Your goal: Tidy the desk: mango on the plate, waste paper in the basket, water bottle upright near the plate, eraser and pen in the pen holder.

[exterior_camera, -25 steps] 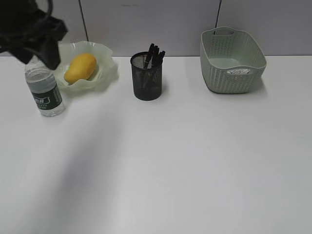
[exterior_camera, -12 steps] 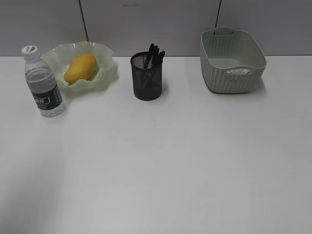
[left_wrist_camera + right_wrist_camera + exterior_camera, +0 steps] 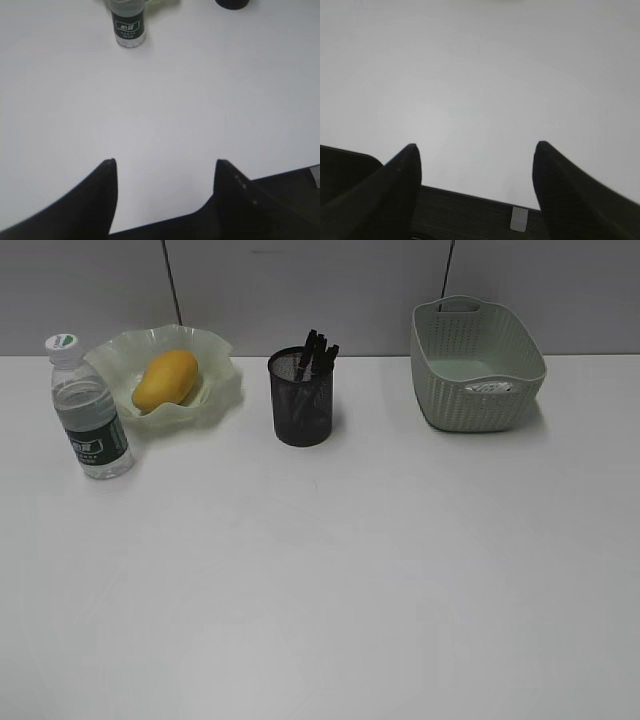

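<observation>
With the left arm now gone from the exterior shot, the desk point(image 3: 320, 590) looks tidy!
Exterior: bottle point(image 3: 88, 410) upright beside the plate point(image 3: 215, 390), mango point(image 3: 165, 378) on it, pens in the holder point(image 3: 301, 398), paper point(image 3: 490, 388) in the basket point(image 3: 478, 365). Left wrist: left gripper point(image 3: 165, 162) wide, empty, pulled back. Right wrist: right gripper point(image 3: 475, 147) wide, empty.

Even, bright light; soft shadows; wrist views slightly blurred

Mango point(image 3: 165, 379) on plate point(image 3: 215, 380), bottle point(image 3: 88, 412) upright.
</observation>
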### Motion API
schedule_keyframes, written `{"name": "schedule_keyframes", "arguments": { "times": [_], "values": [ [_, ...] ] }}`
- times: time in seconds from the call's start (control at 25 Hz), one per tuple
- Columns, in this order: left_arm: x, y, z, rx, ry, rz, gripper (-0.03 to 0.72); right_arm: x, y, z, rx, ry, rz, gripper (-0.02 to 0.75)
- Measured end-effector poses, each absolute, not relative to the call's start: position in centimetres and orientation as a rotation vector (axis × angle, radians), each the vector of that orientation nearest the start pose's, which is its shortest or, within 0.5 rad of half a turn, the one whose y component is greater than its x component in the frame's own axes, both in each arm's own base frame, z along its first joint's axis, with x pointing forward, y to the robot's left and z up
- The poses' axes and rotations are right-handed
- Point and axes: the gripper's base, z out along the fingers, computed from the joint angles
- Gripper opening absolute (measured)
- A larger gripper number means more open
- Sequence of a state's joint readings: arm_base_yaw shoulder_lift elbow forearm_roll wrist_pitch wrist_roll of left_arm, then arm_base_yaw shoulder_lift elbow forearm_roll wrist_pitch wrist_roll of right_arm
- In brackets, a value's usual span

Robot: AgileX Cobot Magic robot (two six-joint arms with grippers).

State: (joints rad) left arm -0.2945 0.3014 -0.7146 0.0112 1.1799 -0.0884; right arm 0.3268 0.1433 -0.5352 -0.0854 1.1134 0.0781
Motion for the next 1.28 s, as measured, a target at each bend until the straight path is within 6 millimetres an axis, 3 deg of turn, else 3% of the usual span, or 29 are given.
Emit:
{"name": "schedule_keyframes", "arguments": {
  "times": [0.16, 0.32, 0.64, 1.28],
  "values": [
    [-0.7, 0.3, 32.3, 0.22, 2.148, -0.209, 0.465, 1.5, -0.2, 28.2, -0.316, 2.17, 0.1, 0.554],
    [-1.8, 0.6, 32.0, 0.216, 2.096, -0.218, 0.465, 1.6, 0.0, 28.0, -0.357, 2.153, 0.111, 0.554],
    [-0.5, 0.0, 28.7, 0.247, 2.218, -0.231, 0.465, 1.7, 0.4, 27.9, -0.364, 2.147, 0.16, 0.554],
    [0.5, -0.7, 28.4, 0.328, 2.112, -0.246, 0.514, 1.7, 0.5, 27.9, -0.363, 2.14, 0.163, 0.554]
  ]
}}
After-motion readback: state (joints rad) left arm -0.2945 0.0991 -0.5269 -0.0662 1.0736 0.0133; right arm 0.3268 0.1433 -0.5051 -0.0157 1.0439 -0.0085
